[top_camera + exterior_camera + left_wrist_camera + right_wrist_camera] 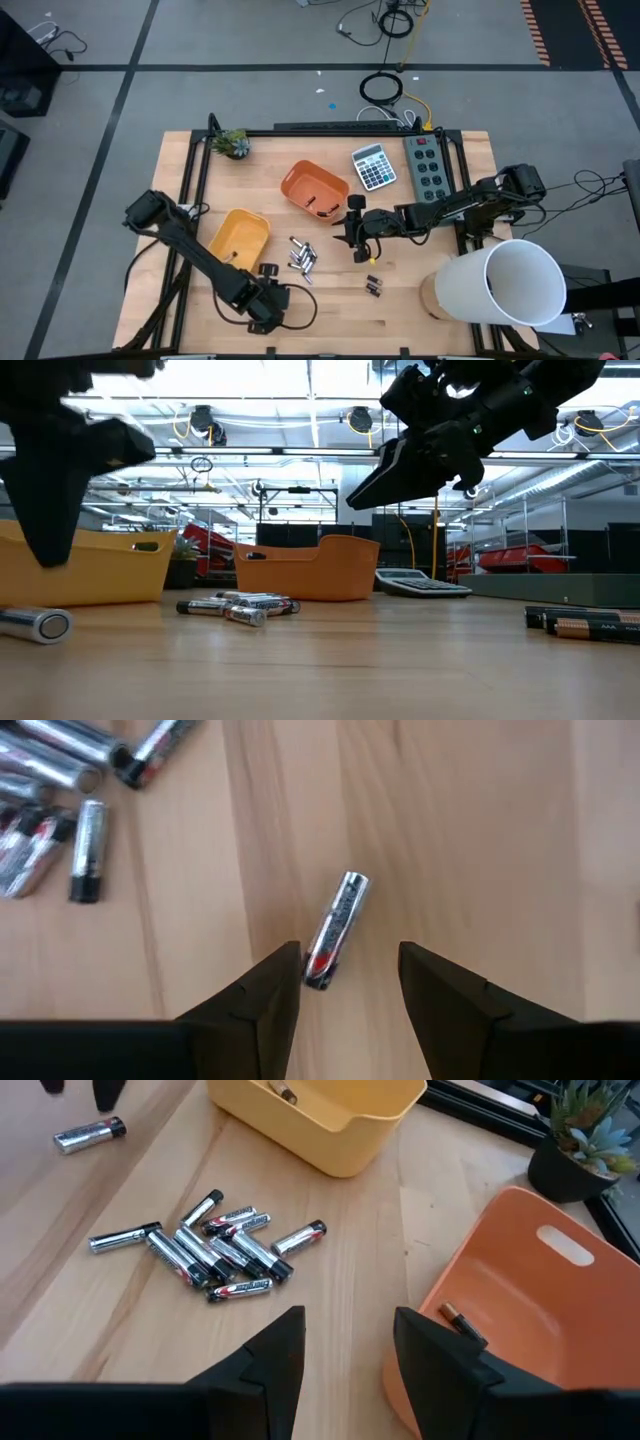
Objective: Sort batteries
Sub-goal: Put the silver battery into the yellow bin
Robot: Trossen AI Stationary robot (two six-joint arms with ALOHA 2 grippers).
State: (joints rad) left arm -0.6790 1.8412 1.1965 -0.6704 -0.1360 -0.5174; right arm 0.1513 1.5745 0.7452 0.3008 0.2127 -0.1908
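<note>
Several silvery-grey batteries lie in a pile (302,257) (210,1250) on the wooden table, near the yellow bin (240,238). One lone silvery battery (337,928) (35,623) lies flat apart from them. My left gripper (350,975) (267,272) hangs open just above it, a finger on either side of its dark end. Three thin dark batteries (374,287) (585,622) lie toward the near right. The orange bin (313,188) holds two dark batteries. My right gripper (345,1340) (355,238) is open and raised between the pile and the orange bin.
A calculator (373,166) and a grey power strip (428,165) lie at the far right. A small potted plant (233,143) stands at the far left corner. A large white cylinder (510,285) stands at the near right edge. Bare wood shows along the near edge.
</note>
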